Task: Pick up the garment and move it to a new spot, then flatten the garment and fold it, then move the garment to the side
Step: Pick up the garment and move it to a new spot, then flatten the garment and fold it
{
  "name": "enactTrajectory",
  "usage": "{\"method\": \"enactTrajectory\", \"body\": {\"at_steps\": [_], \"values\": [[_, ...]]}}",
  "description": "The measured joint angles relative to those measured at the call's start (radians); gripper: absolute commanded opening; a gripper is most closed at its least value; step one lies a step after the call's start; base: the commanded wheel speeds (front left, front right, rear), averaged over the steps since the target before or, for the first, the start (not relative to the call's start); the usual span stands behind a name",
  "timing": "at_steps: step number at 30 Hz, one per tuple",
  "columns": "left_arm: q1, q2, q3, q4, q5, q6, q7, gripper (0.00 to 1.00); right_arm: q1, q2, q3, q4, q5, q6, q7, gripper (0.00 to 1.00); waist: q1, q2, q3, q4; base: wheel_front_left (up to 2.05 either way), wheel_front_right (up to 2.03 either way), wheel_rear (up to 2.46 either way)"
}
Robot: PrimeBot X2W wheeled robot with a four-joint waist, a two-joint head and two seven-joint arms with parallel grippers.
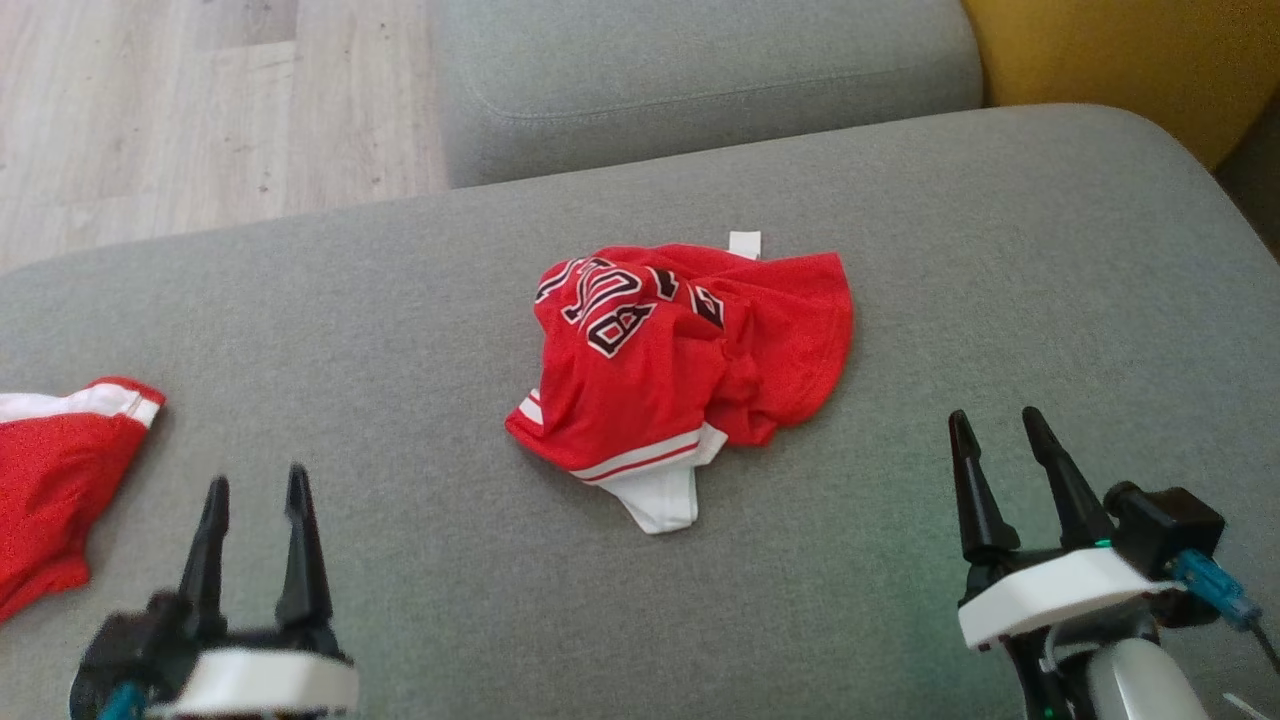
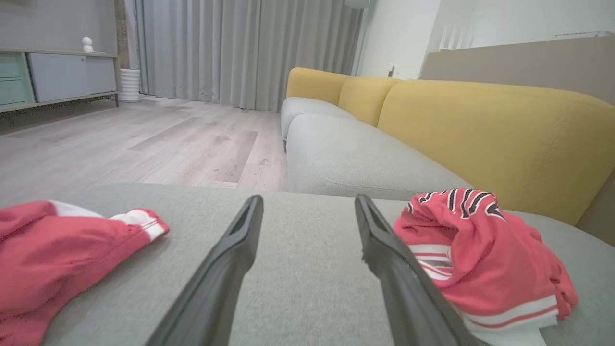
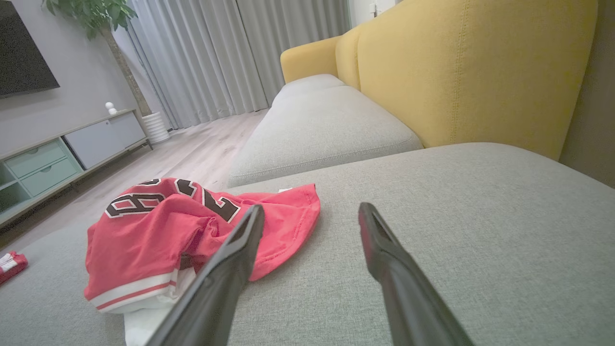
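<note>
**Operator:** Head view first. Where's the garment?

**Spotter:** The red jersey (image 1: 690, 350) lies crumpled in the middle of the grey sofa seat (image 1: 300, 320), lettering up and white trim toward you. Your left gripper (image 1: 257, 477) and right gripper (image 1: 994, 413) hover near the front edge, fingers spread and empty, both well apart from it. A second red garment (image 1: 55, 480) lies at the far left.

**Operator:** Left wrist view?

**Spotter:** The fingers are parted over bare cushion. The jersey is on that view's right, the other garment on its left.

**Operator:** Right wrist view?

**Spotter:** The fingers are apart here too. One finger crosses the jersey's edge in the picture, but I can't tell whether it touches.

**Operator:** So how do I pick it up well?

**Spotter:** I'd judge the pickup hasn't begun. Bring each gripper to an opposite edge, ideally the hem and a shoulder. Pinch a raised fold rather than the whole bundle, and close fully before lifting. Set it down clear of the other garment.
</note>
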Motion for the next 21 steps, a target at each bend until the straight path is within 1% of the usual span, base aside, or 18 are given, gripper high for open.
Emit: {"method": "enactTrajectory", "body": {"at_steps": [4, 12, 16, 18, 21], "values": [[0.074, -0.003, 0.011, -0.041, 0.039, 0.008, -0.001, 1.0, 0.004, 0.0, -0.004, -0.007, 0.002, 0.0, 0.009, 1.0, 0.0, 0.0, -0.003, 0.008, 0.0, 0.0, 0.0], [0.073, -0.025, 0.029, -0.051, 0.061, 0.007, -0.001, 1.0, 0.006, 0.0, -0.006, -0.014, 0.002, 0.0, 0.013, 1.0, 0.0001, 0.0, 0.006, 0.01, 0.0, 0.0, 0.0], [0.071, -0.027, 0.032, -0.051, 0.061, 0.007, -0.001, 1.0, 0.003, 0.0, -0.006, -0.015, 0.033, 0.0, 0.03, 1.0, 0.0001, 0.0, 0.021, 0.01, 0.0, 0.0, 0.0], [0.062, -0.028, 0.032, -0.051, 0.062, 0.007, -0.001, 1.0, -0.024, 0.0, -0.005, -0.005, 0.062, 0.0, 0.069, 1.0, 0.0001, 0.0, 0.039, 0.012, 0.0, 0.0, 0.0], [0.022, -0.03, 0.031, -0.056, 0.071, 0.0, -0.001, 1.0, -0.144, 0.0, -0.012, 0.062, 0.106, 0.0, 0.198, 1.0, 0.0002, 0.0, 0.078, 0.02, 0.0, 0.0, 0.0]]}}
